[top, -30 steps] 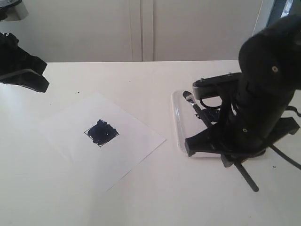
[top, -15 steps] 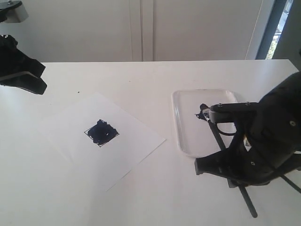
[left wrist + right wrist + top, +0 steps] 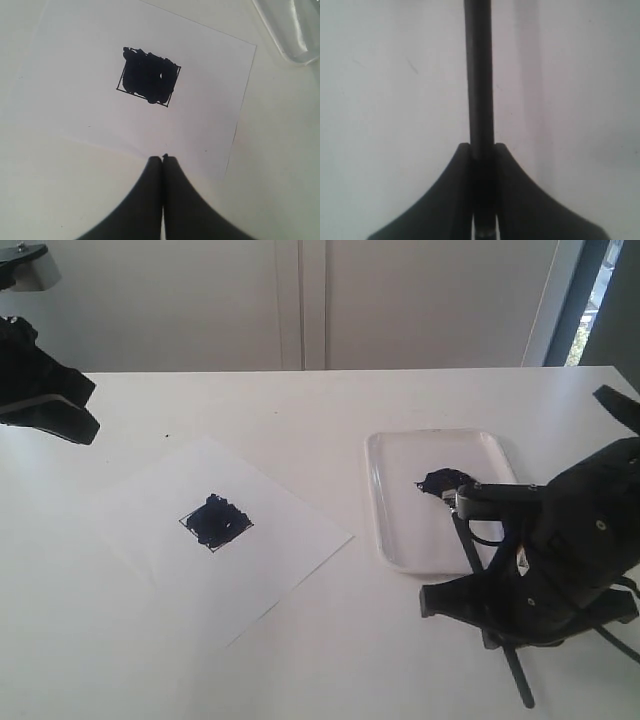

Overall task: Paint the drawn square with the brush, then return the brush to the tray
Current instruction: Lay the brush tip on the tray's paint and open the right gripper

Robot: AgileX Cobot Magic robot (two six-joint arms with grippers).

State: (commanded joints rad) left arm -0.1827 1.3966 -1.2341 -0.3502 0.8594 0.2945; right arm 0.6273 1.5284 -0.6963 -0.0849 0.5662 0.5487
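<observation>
The drawn square [image 3: 215,521] on the white paper sheet [image 3: 290,540] is smeared with dark paint; it also shows in the left wrist view [image 3: 148,75]. The brush [image 3: 466,542] lies slanted over the tray [image 3: 385,500], its head at the black paint blob [image 3: 437,481] and its tail past the tray's near rim. My right gripper [image 3: 490,615] is shut on the black handle [image 3: 479,75], seen close up as the right gripper [image 3: 480,149]. My left gripper [image 3: 162,159] is shut on nothing and hangs above the paper's edge, at the far left of the exterior view [image 3: 75,418].
The white table [image 3: 330,400] carries only the paper and the tray. A corner of the tray [image 3: 290,30] shows in the left wrist view. A white wall runs behind the table; the right arm's bulk [image 3: 570,540] covers the near right corner.
The right arm has dropped lower and drawn back toward the near right. The brush went with it, its head sliding from the tray's far left corner to the paint blob. The left arm stayed still.
</observation>
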